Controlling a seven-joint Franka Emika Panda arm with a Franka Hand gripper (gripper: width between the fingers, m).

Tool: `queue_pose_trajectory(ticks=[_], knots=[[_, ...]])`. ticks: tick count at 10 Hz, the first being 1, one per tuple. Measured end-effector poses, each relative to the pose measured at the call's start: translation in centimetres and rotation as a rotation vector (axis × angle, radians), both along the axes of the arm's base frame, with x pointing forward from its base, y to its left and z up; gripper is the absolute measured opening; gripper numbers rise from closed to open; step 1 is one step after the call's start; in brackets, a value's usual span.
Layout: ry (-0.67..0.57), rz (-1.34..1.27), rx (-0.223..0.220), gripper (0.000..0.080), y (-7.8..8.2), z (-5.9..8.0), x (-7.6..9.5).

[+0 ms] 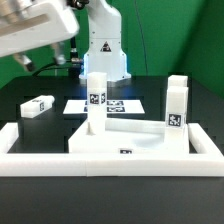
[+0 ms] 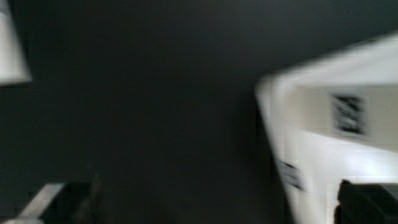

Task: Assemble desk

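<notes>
The white desk top lies on the black table with three white legs standing upright on it. One leg is at its left rear corner and the other two legs are at its right. A fourth leg lies loose on the table at the exterior view's left. My gripper hangs high at the upper left, blurred, above and apart from all parts. In the wrist view my gripper is open with nothing between its fingers. A blurred white tagged part shows beside one finger.
The marker board lies flat behind the desk top. Long white border bars run along the front and both sides of the work area. The robot's base stands at the back. A white edge shows in the wrist view.
</notes>
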State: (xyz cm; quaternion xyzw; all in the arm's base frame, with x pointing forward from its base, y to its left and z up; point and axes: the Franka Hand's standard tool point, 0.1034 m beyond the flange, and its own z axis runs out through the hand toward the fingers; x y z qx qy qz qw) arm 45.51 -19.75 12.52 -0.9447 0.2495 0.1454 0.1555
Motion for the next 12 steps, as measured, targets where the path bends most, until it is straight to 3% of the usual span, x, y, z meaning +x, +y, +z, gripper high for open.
queue_pose_trajectory(ticks=[1, 3, 5, 6, 8, 9, 12], knots=[[0.050, -0.008, 0.015, 0.0649, -1.5, -0.7, 0.0], [0.162, 0.010, 0.084, 0.0649, -1.4, -0.9, -0.8], [0.243, 0.023, 0.122, 0.0649, -1.7, -1.6, -1.0], [0.322, 0.038, 0.156, 0.0649, -1.3, -2.9, -2.3], [0.491, 0.038, 0.219, 0.0649, -2.6, -6.9, -4.8], [0.482, 0.040, 0.196, 0.0649, -3.0, -8.0, -4.7], [0.479, 0.039, 0.196, 0.0649, -3.0, -7.8, -4.7]])
